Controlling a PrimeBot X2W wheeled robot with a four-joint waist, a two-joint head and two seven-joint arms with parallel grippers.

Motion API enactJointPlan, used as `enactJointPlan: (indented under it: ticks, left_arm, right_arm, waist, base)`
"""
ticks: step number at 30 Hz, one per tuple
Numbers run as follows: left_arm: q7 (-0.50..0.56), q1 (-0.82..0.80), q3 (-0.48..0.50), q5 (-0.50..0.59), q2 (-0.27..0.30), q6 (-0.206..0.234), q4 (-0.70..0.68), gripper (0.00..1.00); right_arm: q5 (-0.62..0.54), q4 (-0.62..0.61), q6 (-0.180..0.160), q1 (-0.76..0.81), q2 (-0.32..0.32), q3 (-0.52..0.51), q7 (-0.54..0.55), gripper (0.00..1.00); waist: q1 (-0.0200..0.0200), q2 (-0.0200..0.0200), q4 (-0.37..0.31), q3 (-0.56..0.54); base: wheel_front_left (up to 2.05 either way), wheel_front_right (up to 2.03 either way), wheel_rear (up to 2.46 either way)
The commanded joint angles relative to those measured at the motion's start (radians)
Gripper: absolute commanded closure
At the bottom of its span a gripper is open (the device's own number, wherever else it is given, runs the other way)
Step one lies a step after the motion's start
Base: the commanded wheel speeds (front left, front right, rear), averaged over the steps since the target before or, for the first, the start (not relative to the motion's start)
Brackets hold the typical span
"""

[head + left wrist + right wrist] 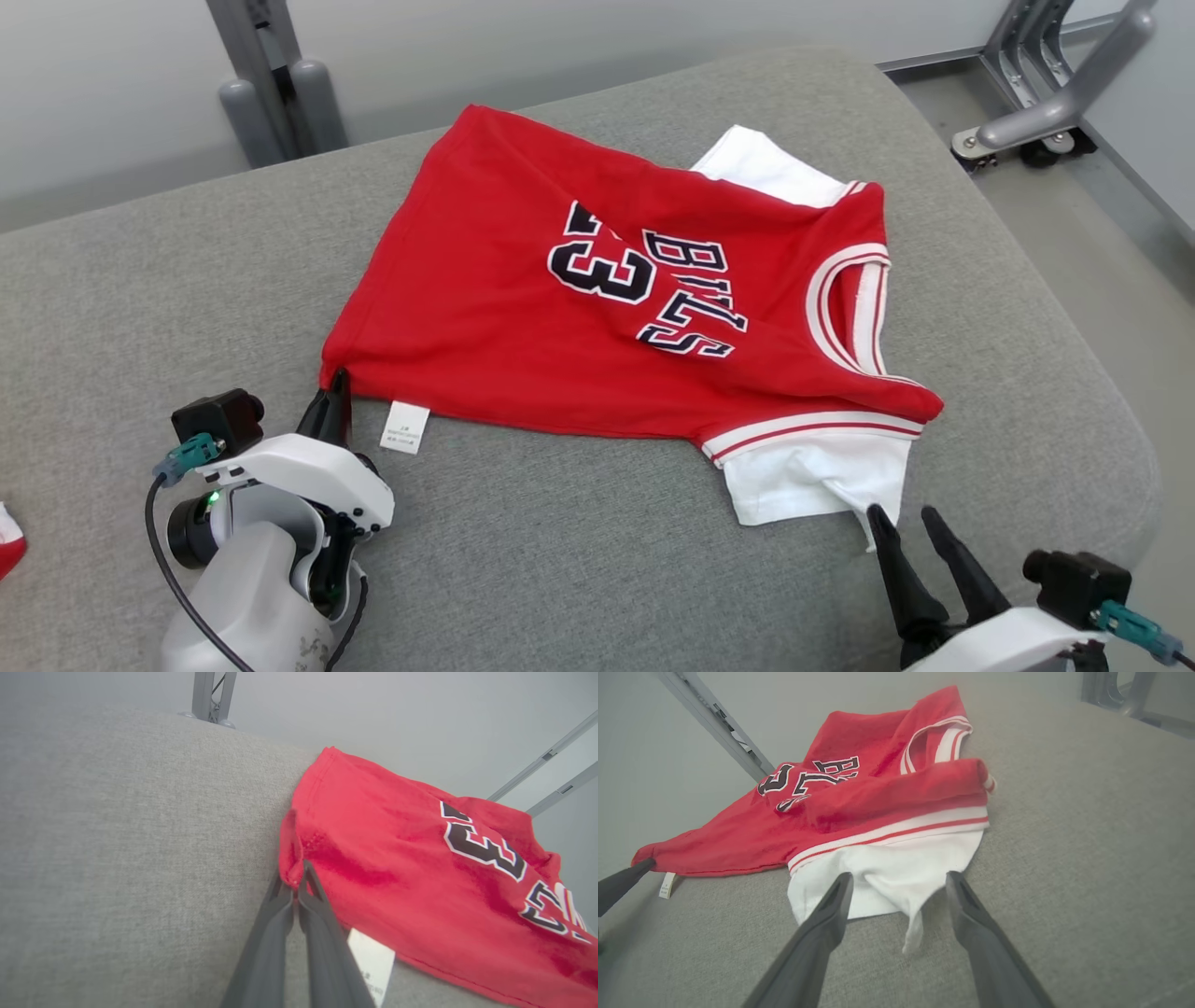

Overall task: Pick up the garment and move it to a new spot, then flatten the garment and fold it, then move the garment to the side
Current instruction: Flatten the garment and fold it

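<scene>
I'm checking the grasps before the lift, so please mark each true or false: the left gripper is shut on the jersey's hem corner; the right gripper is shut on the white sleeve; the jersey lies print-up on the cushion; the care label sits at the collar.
1. The left gripper is shut on the hem corner of the jersey. True.
2. The right gripper is shut on the white sleeve. False: it is open, with a finger on either side of the sleeve's drooping tip.
3. The jersey lies print-up on the grey cushion. True.
4. The care label sits at the collar. False: it hangs from the hem, beside the left gripper.
</scene>
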Motion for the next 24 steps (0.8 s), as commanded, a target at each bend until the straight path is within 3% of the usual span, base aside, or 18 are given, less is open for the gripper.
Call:
enactJointPlan:
  ticks: [1, 10, 24]
  left_arm:
    - [-0.004, 0.008, 0.006, 0.009, 0.002, 0.005, -0.008, 1.0]
    - [-0.004, 0.026, 0.022, 0.031, -0.004, 0.003, -0.023, 1.0]
    - [-0.005, 0.029, 0.026, 0.039, -0.012, -0.01, -0.012, 1.0]
  right_arm:
    - [0.041, -0.005, 0.0, 0.011, -0.016, 0.01, 0.006, 0.0]
    - [0.215, 0.038, 0.0, -0.006, -0.058, 0.074, 0.007, 0.0]
    - [0.166, 0.136, 0.0, -0.06, -0.075, 0.144, -0.013, 0.0]
  waist:
    - [0.0, 0.0, -0.009, -0.003]
    - [0.0, 0.0, -0.02, -0.021]
    - [0.0, 0.0, 0.007, -0.028]
  base:
    - [0.0, 0.0, 0.0]
    - [0.0, 0.0, 0.0]
    - [0.0, 0.0, 0.0]
